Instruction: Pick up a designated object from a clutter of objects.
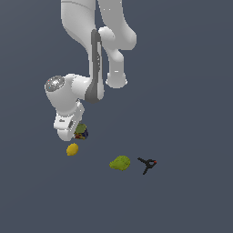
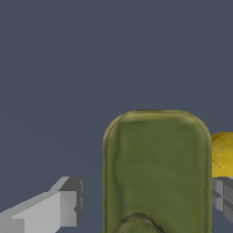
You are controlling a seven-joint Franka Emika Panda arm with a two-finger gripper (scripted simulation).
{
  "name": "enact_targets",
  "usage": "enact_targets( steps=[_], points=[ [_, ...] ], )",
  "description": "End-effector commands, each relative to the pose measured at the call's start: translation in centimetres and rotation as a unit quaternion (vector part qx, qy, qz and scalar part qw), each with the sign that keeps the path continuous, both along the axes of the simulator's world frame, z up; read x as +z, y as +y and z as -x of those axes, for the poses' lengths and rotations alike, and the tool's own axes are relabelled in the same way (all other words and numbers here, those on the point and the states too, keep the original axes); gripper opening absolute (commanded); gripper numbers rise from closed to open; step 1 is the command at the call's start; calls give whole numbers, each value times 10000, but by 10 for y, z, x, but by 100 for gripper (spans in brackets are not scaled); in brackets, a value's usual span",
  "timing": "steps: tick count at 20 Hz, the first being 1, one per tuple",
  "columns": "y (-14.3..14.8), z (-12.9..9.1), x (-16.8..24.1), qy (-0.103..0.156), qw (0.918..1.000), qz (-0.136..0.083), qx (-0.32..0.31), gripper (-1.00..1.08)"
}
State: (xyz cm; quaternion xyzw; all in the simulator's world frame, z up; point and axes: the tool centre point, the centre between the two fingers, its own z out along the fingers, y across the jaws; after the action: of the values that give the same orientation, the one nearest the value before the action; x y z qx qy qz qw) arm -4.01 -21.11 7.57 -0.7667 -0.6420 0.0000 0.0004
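The can (image 1: 82, 132) stands under my hand in the exterior view, with its dark green top and banded label partly hidden by the hand. In the wrist view its green top (image 2: 157, 168) fills the space between my fingers. My gripper (image 2: 145, 200) is open and low around the can. One finger (image 2: 61, 209) stands a little apart from it and the other finger (image 2: 223, 200) is right beside it. In the exterior view the gripper (image 1: 76, 134) sits at the can.
A yellow lemon (image 1: 72, 149) lies just in front of the can and shows behind the far finger in the wrist view (image 2: 223, 152). A green pear-like fruit (image 1: 120, 163) and a black clamp with a red tip (image 1: 147, 164) lie towards the exterior view's right.
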Motion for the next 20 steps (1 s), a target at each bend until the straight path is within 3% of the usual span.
enact_targets(
  steps=[1,6,7,20],
  points=[
    [0,0,-10,-2,10000,1,4,100],
    [0,0,-17,-2,10000,3,5,100],
    [0,0,-17,-2,10000,3,5,-100],
    [1,-2,-14,-9,10000,5,7,-100]
  ],
)
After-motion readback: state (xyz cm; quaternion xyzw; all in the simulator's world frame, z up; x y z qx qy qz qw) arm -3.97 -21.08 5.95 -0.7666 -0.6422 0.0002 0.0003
